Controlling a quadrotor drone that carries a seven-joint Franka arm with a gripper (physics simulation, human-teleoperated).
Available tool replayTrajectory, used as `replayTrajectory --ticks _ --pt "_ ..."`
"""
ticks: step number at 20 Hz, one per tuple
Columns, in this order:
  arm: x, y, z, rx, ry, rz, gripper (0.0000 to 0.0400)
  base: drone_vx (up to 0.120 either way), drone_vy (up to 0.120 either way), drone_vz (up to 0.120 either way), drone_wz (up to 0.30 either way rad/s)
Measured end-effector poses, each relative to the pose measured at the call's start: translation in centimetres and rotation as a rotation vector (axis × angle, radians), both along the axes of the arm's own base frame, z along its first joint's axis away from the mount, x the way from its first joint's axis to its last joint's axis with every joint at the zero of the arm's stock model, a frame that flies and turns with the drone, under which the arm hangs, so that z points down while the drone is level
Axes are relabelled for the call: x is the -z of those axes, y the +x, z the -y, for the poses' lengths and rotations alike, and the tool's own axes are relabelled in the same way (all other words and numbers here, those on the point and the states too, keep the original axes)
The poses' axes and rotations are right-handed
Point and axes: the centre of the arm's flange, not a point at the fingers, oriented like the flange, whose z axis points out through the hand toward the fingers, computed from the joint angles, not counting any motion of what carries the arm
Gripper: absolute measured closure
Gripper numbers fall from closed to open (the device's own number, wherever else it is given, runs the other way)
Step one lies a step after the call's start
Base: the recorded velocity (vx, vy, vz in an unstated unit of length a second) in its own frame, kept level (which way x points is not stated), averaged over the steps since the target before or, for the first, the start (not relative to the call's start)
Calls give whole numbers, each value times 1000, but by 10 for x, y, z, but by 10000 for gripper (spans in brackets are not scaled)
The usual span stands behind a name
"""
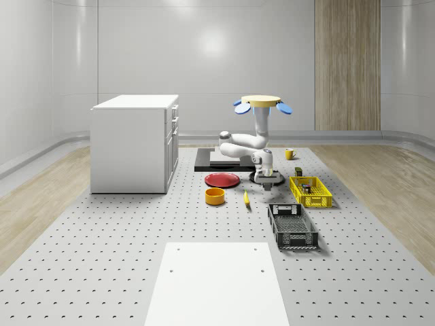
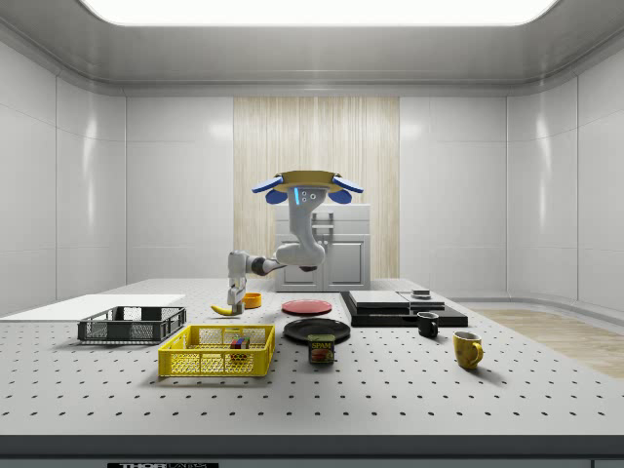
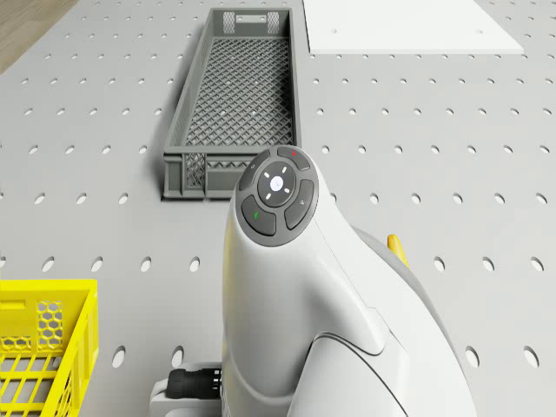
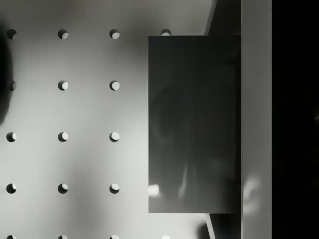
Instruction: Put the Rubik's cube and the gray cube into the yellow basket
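Hovering over the table (image 1: 102, 272), arm lowered, gripper (image 1: 266, 180) down beside the yellow basket (image 1: 310, 192). Finger state impossible to tell. Rubik's cube (image 2: 238, 343) apparently already in; next, likely a move away from the yellow basket.

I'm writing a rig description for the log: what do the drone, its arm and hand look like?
The drone is a flat yellow disc with blue rotor blades. The arm is glossy white with rounded segments and dark grey joints; one joint cap bears a round grey button pad with small red and green marks. The hand is light grey.

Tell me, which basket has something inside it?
The yellow basket. A colourful Rubik's cube sits inside it, while the dark gray basket beside it looks empty.
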Motion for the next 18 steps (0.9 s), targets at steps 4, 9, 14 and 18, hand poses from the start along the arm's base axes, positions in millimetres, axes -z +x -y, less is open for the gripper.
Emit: replayTrajectory --ticks 4,9,14,18 --pt "9 0 0 0 0 0 150 0 0 120 0" --pt "14 0 0 0 0 0 150 120 0 96 0" --pt "15 0 0 0 0 0 150 120 112 0 0" --pt "16 0 0 0 0 0 150 120 110 0 0"
